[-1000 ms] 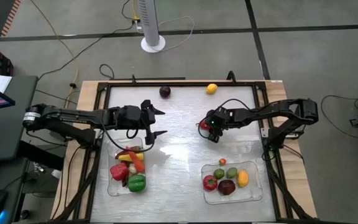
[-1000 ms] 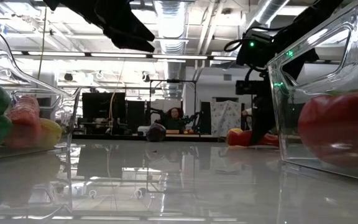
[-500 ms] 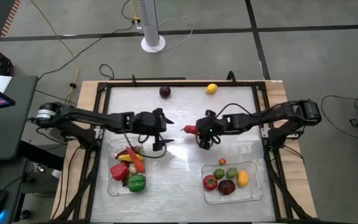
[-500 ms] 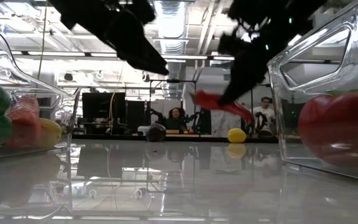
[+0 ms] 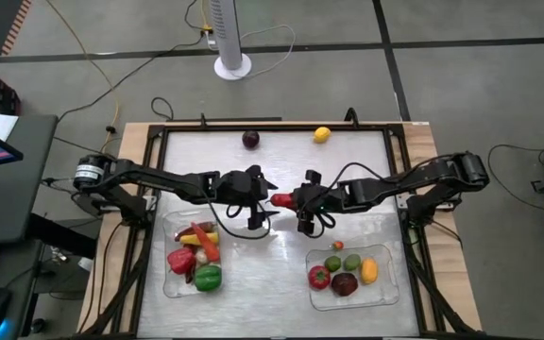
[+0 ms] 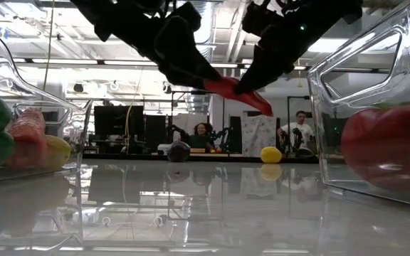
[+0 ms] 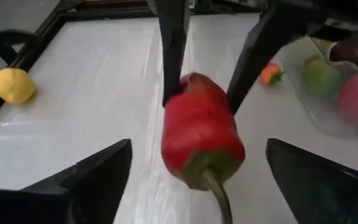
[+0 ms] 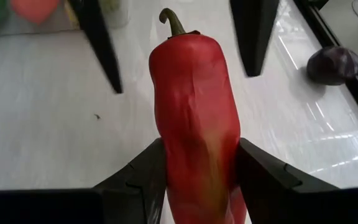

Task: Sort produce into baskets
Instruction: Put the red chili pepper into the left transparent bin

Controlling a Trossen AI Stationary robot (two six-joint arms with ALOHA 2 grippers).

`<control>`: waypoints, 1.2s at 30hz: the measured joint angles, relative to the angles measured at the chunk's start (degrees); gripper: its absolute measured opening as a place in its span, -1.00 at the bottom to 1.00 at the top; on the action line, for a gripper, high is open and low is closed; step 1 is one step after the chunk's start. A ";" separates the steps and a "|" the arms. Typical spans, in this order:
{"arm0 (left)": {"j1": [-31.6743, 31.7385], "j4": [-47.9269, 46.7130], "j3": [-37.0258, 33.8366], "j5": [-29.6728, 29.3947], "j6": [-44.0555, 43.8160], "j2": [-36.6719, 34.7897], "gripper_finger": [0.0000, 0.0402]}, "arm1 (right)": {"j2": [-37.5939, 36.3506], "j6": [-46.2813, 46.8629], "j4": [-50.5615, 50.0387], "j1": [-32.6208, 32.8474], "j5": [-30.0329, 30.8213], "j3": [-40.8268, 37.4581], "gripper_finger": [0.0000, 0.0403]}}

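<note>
A long red pepper (image 5: 281,199) hangs in the air over the table's middle, its green stem (image 7: 213,183) toward the left. My right gripper (image 5: 297,200) is shut on it. My left gripper (image 5: 268,198) is open and faces it; its two fingers (image 7: 101,171) stand wide on either side of the stem end without touching. The left clear basket (image 5: 170,283) holds red, yellow and green peppers. The right clear basket (image 5: 385,295) holds a tomato, limes, a dark piece and a lemon. My right gripper pinches the pepper's pointed half (image 8: 194,165), away from the stem, between its two fingers (image 8: 143,174). The fingers come slanting down from the table's right and lie along the pepper. The pepper sticks out beyond them toward the left, lifted clear of the table (image 6: 237,92).
A dark purple piece (image 5: 250,139) and a yellow lemon (image 5: 321,134) lie near the table's far edge. A small orange-red piece (image 5: 338,245) lies on the table just beyond the right basket. A black frame (image 5: 159,132) runs round the table.
My right gripper has lifted the red pepper off the table and carried it toward the left, stem end first. My left gripper, staying open, has gone toward the table's right to meet it, so the pepper's stem end now stands between its fingers.
</note>
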 joint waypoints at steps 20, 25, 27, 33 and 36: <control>-0.02 -2.01 0.46 -1.55 0.68 -0.68 -0.26 | 0.06 -1.49 5.87 0.22 -1.14 -0.06 0.28; 0.76 -16.49 3.31 -2.07 0.67 -3.86 -0.23 | -1.12 -3.23 4.49 1.40 -1.65 0.34 0.50; 1.07 -28.30 6.50 -0.37 0.65 -6.50 -0.24 | -3.07 -3.82 2.86 1.74 -1.34 1.55 0.55; -0.80 -59.29 16.15 12.11 -8.05 -13.39 -0.24 | -11.19 -4.92 -4.18 1.71 6.22 3.39 0.58; -3.88 -69.23 16.90 14.24 -15.21 -16.65 -0.24 | -15.05 -3.99 -5.02 1.57 7.53 2.40 0.58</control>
